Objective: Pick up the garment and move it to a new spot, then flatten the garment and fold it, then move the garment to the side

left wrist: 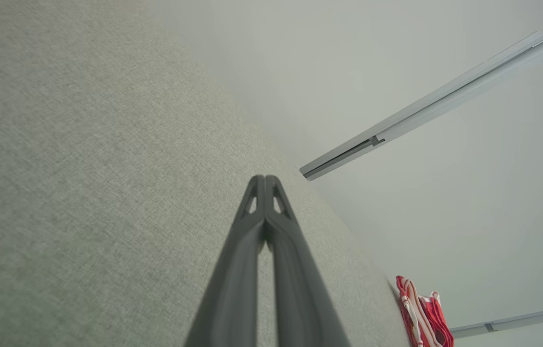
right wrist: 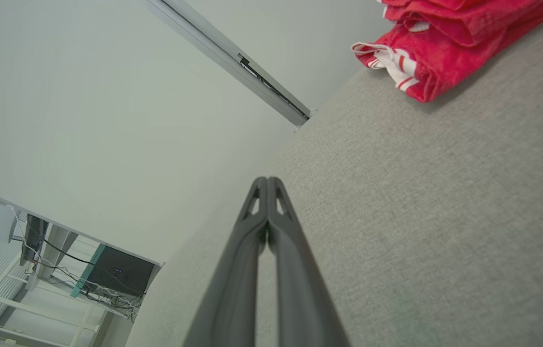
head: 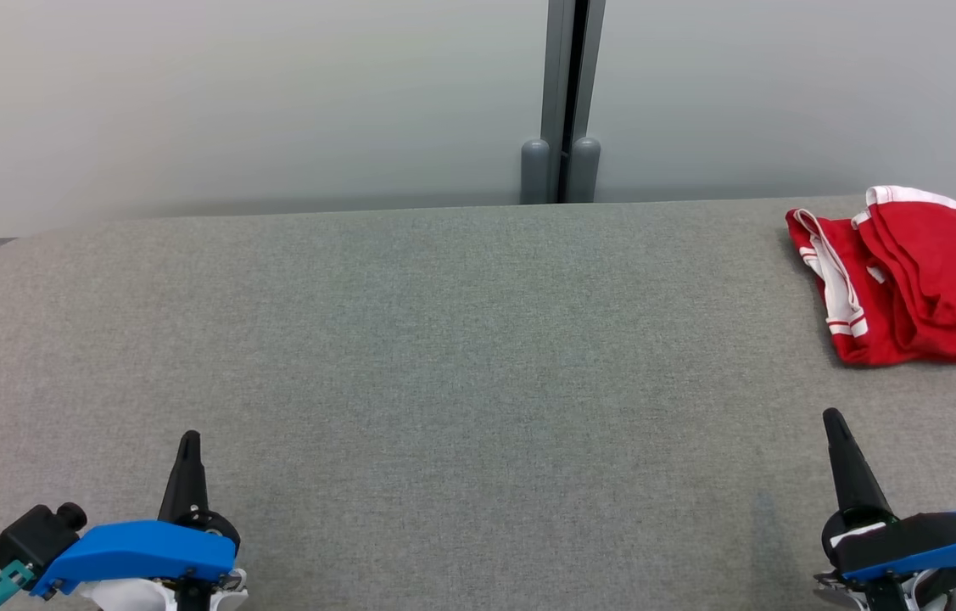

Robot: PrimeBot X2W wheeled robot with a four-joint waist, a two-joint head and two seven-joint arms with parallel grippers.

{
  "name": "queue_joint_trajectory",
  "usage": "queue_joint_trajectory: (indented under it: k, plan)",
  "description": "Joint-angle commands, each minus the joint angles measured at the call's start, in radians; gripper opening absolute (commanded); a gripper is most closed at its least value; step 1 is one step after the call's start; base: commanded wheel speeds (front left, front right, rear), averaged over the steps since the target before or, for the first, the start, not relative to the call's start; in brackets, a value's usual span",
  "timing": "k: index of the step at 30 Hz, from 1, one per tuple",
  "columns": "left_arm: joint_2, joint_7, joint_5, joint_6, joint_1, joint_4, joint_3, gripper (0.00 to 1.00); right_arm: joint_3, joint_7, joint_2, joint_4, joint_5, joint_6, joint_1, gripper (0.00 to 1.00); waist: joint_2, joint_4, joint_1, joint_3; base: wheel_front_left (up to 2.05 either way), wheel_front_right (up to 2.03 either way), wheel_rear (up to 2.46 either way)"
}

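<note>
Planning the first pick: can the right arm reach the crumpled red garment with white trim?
Probably yes: only bare grey fabric tabletop separates the shut right gripper from the red garment.

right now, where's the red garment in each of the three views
Head view: red garment at the far right edge, bunched on the table near its back.
Left wrist view: red garment in the bottom right corner, partly cut off.
Right wrist view: red garment in the top right corner.
Shared landmark: the grey wall rail behind the table.
</note>
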Motion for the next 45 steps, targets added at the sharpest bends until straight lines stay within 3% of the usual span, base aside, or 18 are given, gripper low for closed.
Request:
queue_joint_trajectory:
  k: [1, 45]
  plan:
    - [0.002, 0.008, -0.03, -0.007, -0.027, -0.015, 0.012, 0.0, -0.003, 0.006, -0.004, -0.005, 0.036, 0.0, -0.029, 0.0, -0.0001, 0.0, 0.0, -0.001, 0.0, 0.0, 0.0]
    - [-0.034, 0.108, -0.41, -0.059, -0.043, -0.037, 0.1, 0.0, -0.015, 0.067, -0.006, 0.037, 0.471, 0.001, -0.059, 0.0, -0.0001, 0.0, 0.0, -0.021, 0.0, 0.0, 0.0]
